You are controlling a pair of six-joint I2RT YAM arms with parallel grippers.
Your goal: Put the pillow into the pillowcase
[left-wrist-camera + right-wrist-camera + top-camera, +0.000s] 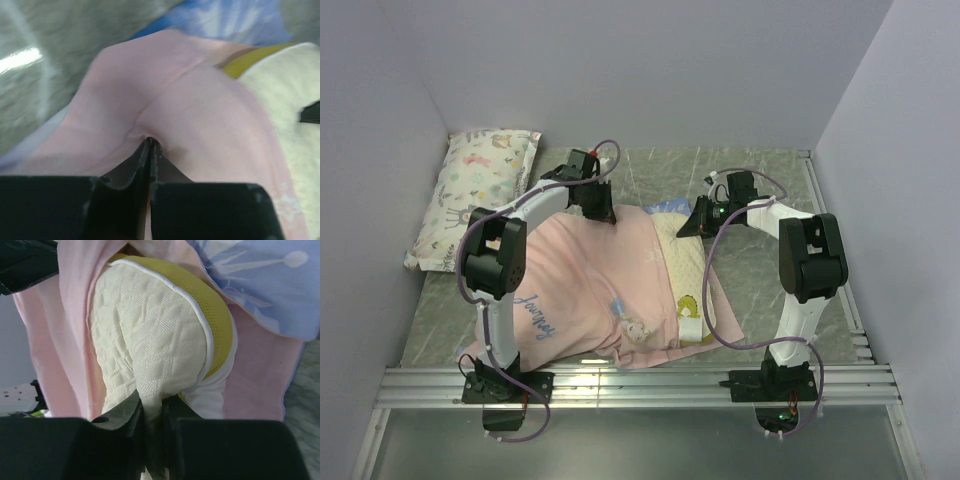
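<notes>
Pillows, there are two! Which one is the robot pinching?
The cream pillow with the yellow side band, partly inside the pink pillowcase: the right gripper pinches its corner. The flower-print pillow lies apart at the far left, untouched.

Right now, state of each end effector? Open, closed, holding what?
left end effector: closed, pinching a fold of the pillowcase.
right end effector: closed, gripping a corner of the pillow.

Probably a robot lab cell: bare pale walls (pixel 670 70), aluminium rail (pixel 640 385), grey tabletop (pixel 660 175)
</notes>
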